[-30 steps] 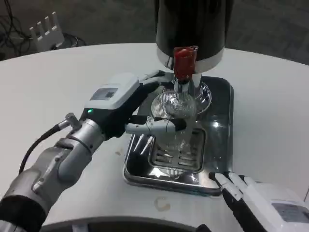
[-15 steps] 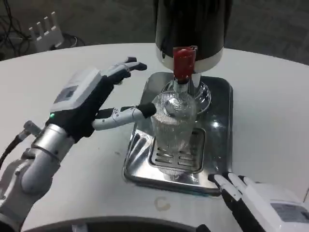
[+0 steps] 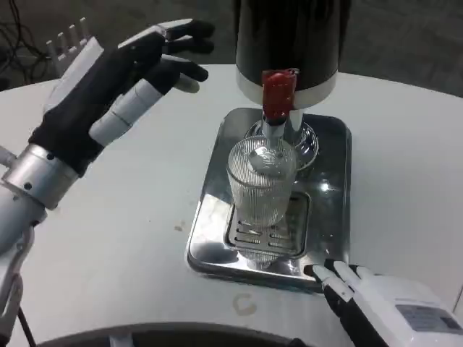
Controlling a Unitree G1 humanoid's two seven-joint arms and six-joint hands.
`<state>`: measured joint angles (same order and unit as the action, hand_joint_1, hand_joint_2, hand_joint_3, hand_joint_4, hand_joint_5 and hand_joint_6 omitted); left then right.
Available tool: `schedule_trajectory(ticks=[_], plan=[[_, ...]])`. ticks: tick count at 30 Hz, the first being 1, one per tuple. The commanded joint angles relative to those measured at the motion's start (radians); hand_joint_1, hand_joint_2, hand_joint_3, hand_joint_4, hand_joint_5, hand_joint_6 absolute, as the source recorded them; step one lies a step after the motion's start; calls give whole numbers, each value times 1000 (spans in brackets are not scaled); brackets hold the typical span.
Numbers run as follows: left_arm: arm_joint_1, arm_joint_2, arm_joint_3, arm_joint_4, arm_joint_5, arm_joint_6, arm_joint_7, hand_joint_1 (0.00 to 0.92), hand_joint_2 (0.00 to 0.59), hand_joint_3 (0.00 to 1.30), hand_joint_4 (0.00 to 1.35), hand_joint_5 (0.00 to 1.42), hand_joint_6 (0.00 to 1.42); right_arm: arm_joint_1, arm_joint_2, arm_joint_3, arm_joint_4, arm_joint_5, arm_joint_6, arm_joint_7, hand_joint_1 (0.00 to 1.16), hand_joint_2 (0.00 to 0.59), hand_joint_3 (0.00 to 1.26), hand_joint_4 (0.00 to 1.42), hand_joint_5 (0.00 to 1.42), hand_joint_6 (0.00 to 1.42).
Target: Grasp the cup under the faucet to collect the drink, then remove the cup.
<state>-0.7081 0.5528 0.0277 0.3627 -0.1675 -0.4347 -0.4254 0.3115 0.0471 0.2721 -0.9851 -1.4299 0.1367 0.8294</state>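
Cup [image 3: 262, 186], ribbed clear glass, upright on shiny slotted steel tray [image 3: 335, 195].

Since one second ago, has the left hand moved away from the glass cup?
Yes. The left hand has let go of the glass cup and lifted up and left, away from the steel drip tray; the cup stays under the faucet.

A second ago we had our left hand [image 3: 108, 83] wrapped around the ribbed glass cup [image 3: 261, 184] under the faucet [image 3: 278, 97]. Half a second ago we had let go and drawn back to the left of the tray [image 3: 210, 238]. Now that hand is raised in the upper left of the frame, fingers spread, well apart from the cup, and our forearm has swung out to the left edge.
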Motion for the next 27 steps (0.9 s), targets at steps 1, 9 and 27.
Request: schedule_trajectory(ticks=[1, 9, 27], plan=[[-66, 11, 6, -16, -28, 74, -92, 0, 83, 248, 225, 365, 421, 13, 47, 14, -11, -7, 3, -13, 369, 439, 74, 0, 0, 0], [-184, -28, -22, 21, -15, 141, -219, 0, 85, 228, 202, 333, 383, 39, 48, 22, -29, -11, 0, -23, 378, 438, 74, 0, 0, 0], [-284, -121, -78, 152, 40, 138, -305, 0, 86, 253, 211, 332, 381, 68, 45, 19, -54, 4, -1, -29, 387, 438, 74, 0, 0, 0]])
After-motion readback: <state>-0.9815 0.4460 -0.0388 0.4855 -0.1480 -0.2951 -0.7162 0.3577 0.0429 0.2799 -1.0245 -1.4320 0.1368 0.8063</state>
